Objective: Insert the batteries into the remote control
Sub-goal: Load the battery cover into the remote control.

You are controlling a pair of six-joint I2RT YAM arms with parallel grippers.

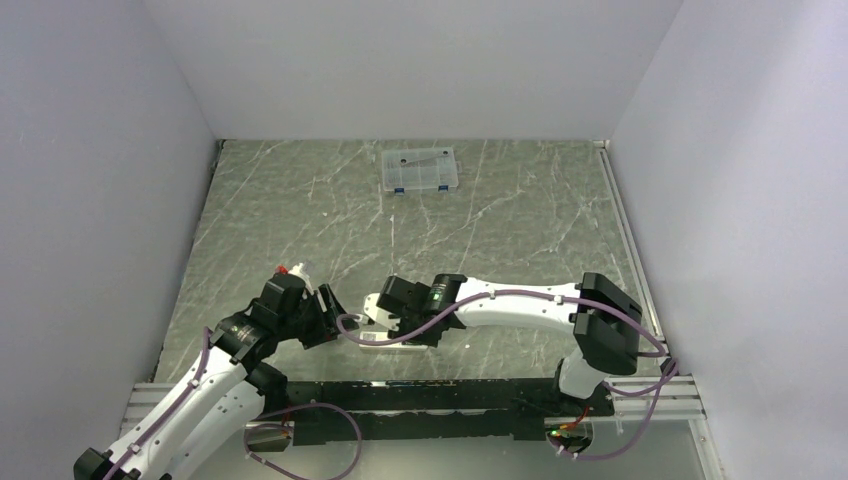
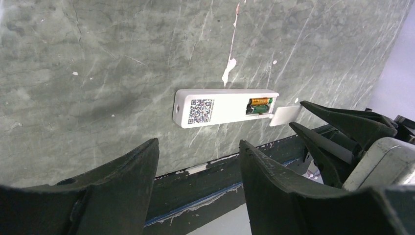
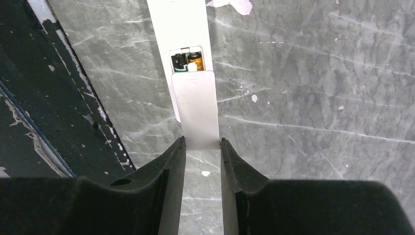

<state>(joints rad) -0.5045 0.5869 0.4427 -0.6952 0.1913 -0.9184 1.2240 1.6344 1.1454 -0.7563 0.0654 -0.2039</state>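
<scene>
Hanging spread and empty, your left tool (image 2: 198, 143) hovers; your right tool (image 3: 201, 143) pinches the cover (image 3: 195, 103) at its near end. Ahead, both batteries (image 3: 187, 62) sit in the remote (image 3: 176, 24), face down on the surface (image 3: 318, 98). Closing step: slide the cover straight forward, kept flat.

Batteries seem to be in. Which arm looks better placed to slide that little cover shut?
Right. The right fingers pinch the cover, in line with the remote control and its batteries; the left fingers hang open and empty, off to one side.
</scene>
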